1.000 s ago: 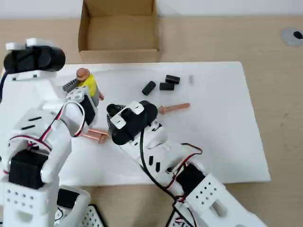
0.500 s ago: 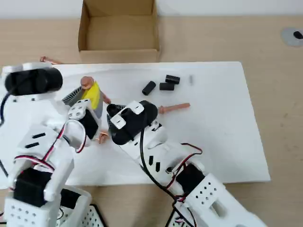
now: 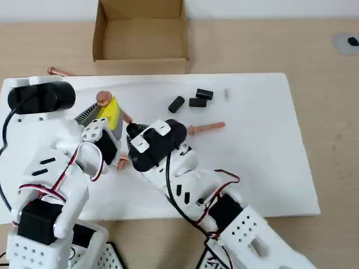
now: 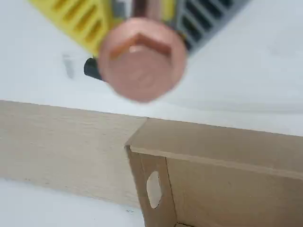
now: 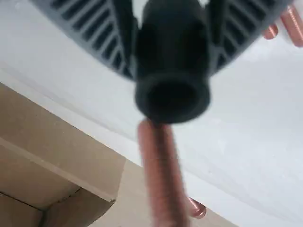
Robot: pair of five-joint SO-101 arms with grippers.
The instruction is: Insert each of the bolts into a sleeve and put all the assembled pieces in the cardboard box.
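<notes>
My left gripper (image 3: 106, 109) is shut on a copper bolt (image 3: 102, 98), whose hex head (image 4: 142, 66) fills the left wrist view between a yellow and a grey finger. My right gripper (image 3: 133, 131) is shut on a black sleeve (image 5: 173, 71), beside the left one at the white board's left middle. The held bolt's shank (image 5: 161, 175) points at the sleeve's open mouth, its tip right at the opening. Three loose sleeves (image 3: 193, 101) and a bolt (image 3: 206, 128) lie further right. The cardboard box (image 3: 140, 33) stands open behind the board.
The white board (image 3: 263, 157) covers the wooden table. One bolt (image 3: 58, 72) lies off the board near its back left corner. Another bolt (image 3: 122, 163) pokes out beneath the left arm. A black and grey disc (image 3: 348, 42) sits at the far right.
The left arm pulled back toward the front and tilted its bolt toward the right gripper's sleeve. That uncovered the bolt at the back left and hid most of the bolts under the arm.
</notes>
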